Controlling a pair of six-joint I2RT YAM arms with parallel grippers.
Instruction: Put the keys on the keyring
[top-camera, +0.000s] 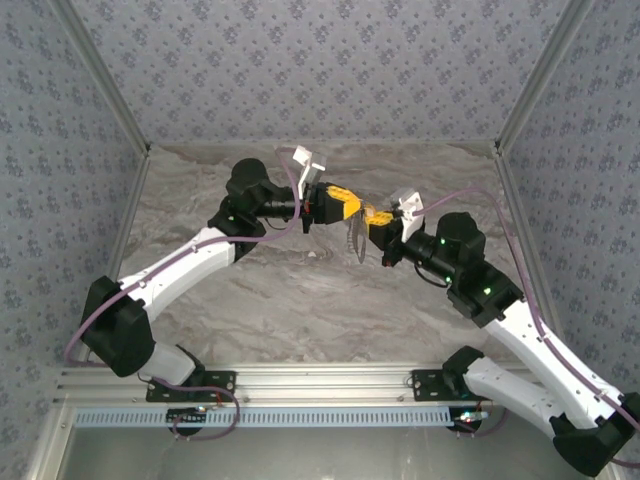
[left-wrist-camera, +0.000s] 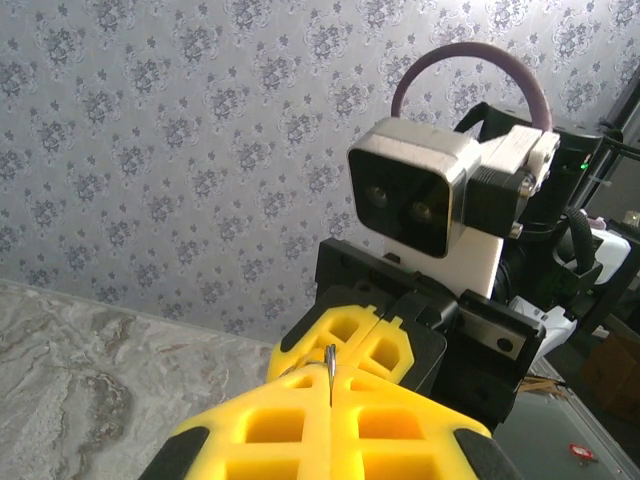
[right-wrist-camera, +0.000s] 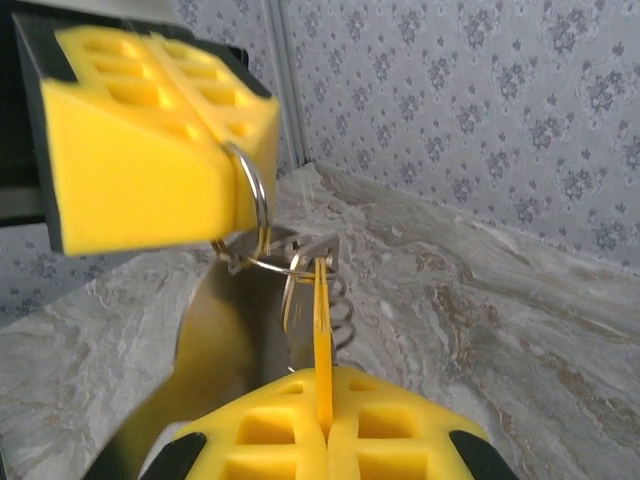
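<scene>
My left gripper was clamped on the keyring; my right gripper pinched the brass key, meeting that ring at eleven o'clock, above the table.

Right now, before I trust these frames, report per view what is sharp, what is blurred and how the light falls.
Top external: even light, faint soft shadows under the arms on the table. Left wrist: wallpaper crisp, left end effector close and soft. Right wrist: keyring glints, fairly sharp; right end effector blurred at the bottom edge.
</scene>
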